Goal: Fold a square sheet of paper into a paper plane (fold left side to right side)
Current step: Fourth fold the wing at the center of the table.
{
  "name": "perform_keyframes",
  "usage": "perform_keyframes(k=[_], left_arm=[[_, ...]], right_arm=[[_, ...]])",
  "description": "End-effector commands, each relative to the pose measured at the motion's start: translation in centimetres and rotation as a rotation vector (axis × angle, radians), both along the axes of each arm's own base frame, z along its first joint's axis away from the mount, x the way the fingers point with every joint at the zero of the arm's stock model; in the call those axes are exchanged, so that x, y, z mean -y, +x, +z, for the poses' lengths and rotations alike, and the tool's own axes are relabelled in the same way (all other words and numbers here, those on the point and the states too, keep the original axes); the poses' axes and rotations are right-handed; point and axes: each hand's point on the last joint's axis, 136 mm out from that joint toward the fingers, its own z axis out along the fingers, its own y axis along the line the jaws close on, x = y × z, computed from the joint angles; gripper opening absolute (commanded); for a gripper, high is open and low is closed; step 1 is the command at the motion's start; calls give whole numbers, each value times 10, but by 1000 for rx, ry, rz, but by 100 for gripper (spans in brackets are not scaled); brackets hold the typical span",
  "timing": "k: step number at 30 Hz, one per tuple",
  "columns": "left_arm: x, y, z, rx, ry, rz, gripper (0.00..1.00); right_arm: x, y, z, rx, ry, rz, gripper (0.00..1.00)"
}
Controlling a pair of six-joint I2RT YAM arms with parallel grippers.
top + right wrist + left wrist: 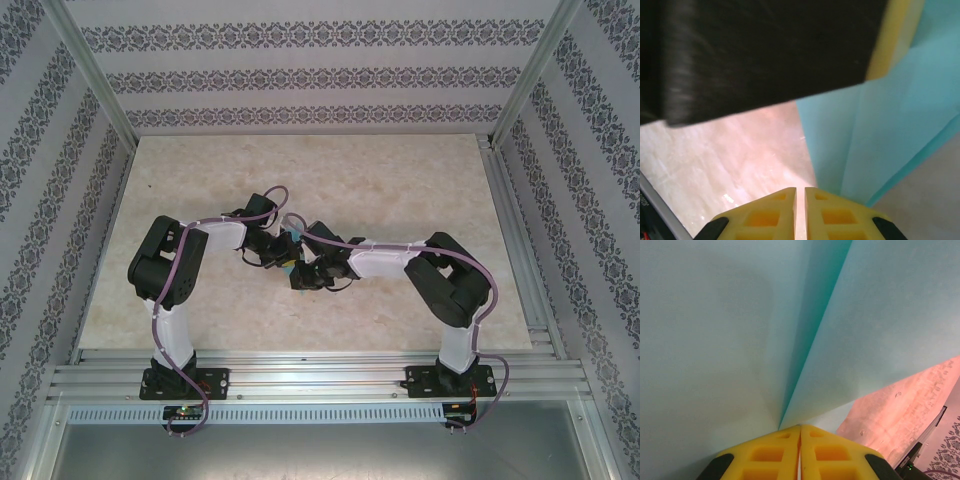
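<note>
Top view: both arms reach to the centre of the frame and meet over the marble-patterned surface (400, 190). A sliver of the light-blue sheet (291, 243) shows between their wrists.

Left fingers (800, 427): together, clamped on the sheet. A centre crease runs from the upper middle of the left wrist view straight down into the seam between them, and a paper panel fans out on each side. Judgement: this grip pins the fold line so the halves stay aligned.

Right fingers (800, 190): nearly together with a thin slit between them. No paper is seen in the slit, and the sheet lies just to their right. Judgement: they are placed to press or re-grip, not holding.

Obstruction: a blurred black body (765, 55) with a yellow pad on its right edge crosses the top of the right wrist view, close above the paper. This is probably the other gripper, so there is little room to work.

Surroundings: patterned walls (320, 70), aluminium rail (320, 375) at the bottom.
</note>
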Motion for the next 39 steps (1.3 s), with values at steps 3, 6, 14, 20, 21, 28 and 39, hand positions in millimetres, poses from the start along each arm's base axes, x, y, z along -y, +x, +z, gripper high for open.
perform_keyframes(k=[3,6,14,20,21,28,39], left_arm=[[-25,-21,-52,-90,192,7,9],[-26,-22,-52,-91,193,7,9],[-25,-22,-52,-90,195,5,9],[-25,-21,-52,-90,193,5,8],[-25,-21,-51,-88,193,3,8],[-25,-18,-50,-82,204,-5,9],[-26,26,-39,-25,183,25,16]], right_arm=[[2,3,-1,9,-26,-3,14],[3,2,-4,3,-30,-2,14],[2,1,-10,-15,-16,-6,15],[12,-6,-24,-72,-34,-26,15],[14,-8,-27,-81,-39,-31,15],[37,-29,-51,-158,-125,-38,14],[63,-52,-70,-234,-232,-47,14]])
